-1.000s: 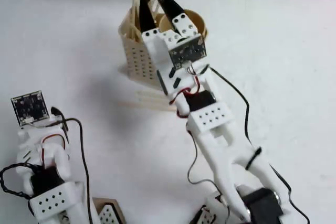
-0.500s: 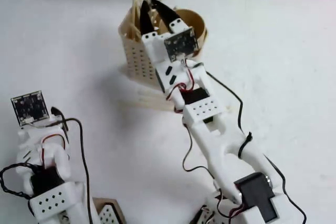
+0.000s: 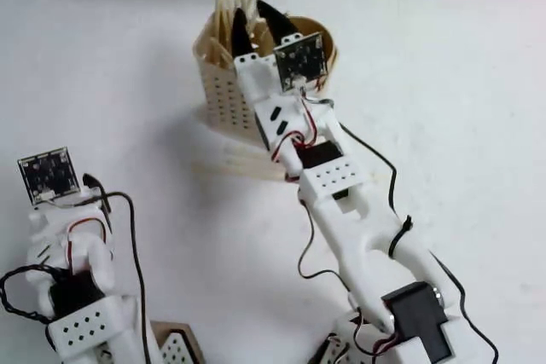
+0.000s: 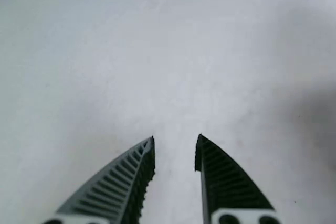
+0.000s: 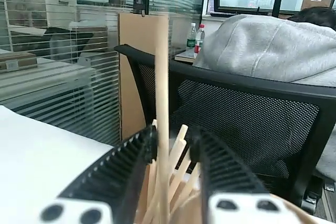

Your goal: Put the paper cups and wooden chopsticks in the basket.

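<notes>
Wooden chopsticks (image 3: 223, 21), bundle: standing on end in the basket (image 3: 223, 95) at the upper centre of the high view, tips fanned above its rim; the count is hard to make out, as the sticks overlap and the right arm covers the basket's near right side. Basket: pale, perforated wall, upright on the white table (image 3: 444, 108). Paper cup (image 3: 322, 40): brown rim showing just right of the bundle, mostly hidden behind the right arm's camera board; whether it sits inside the basket or against it cannot be told. Further chopsticks (image 3: 247, 159): lying flat on the table below the basket, pale against the surface, their right ends cut off by the arm. Right gripper (image 3: 256, 23): over the basket's mouth, dark fingers a little apart. In the right wrist view one upright chopstick (image 5: 161, 103) stands between them against one finger, with a gap to the other, so it is not pinched. Left gripper (image 4: 176, 140): fingers spread, nothing between them, over bare table; in the high view it is hidden beneath its own arm (image 3: 72, 245) at the lower left.
</notes>
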Tool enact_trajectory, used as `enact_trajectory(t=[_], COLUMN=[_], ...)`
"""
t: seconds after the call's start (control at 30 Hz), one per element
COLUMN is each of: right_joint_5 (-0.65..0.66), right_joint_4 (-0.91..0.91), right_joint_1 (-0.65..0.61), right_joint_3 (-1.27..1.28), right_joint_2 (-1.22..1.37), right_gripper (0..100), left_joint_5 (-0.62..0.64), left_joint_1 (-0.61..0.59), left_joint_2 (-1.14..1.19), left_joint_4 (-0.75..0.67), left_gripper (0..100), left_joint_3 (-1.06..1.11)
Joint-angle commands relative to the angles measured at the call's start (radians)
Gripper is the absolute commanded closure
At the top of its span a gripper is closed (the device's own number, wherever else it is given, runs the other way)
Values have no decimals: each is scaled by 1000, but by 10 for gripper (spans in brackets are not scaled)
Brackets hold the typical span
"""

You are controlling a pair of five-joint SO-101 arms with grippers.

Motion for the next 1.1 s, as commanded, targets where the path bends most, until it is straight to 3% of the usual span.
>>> enact_trajectory(t=[0.0,0.13,0.5,0.9,1.07], right_joint_5=[-5,-5,-5,-5,-11], right_joint_4=[18,127,622,768,763], right_joint_1=[7,2,-8,1,91], right_joint_3=[-23,-14,92,551,713], right_joint_2=[-54,-157,-591,-1188,-1405], right_gripper=[888,984,981,981,981], left_joint_5=[-11,-12,-12,-12,-12], left_joint_1=[-10,-10,-7,-5,-4], left_joint_2=[-28,-28,-28,-28,-28], left_joint_4=[-20,-20,-20,-20,-20], left_gripper=[861,861,860,858,858], left_joint_3=[-3,-3,-3,-3,-2])
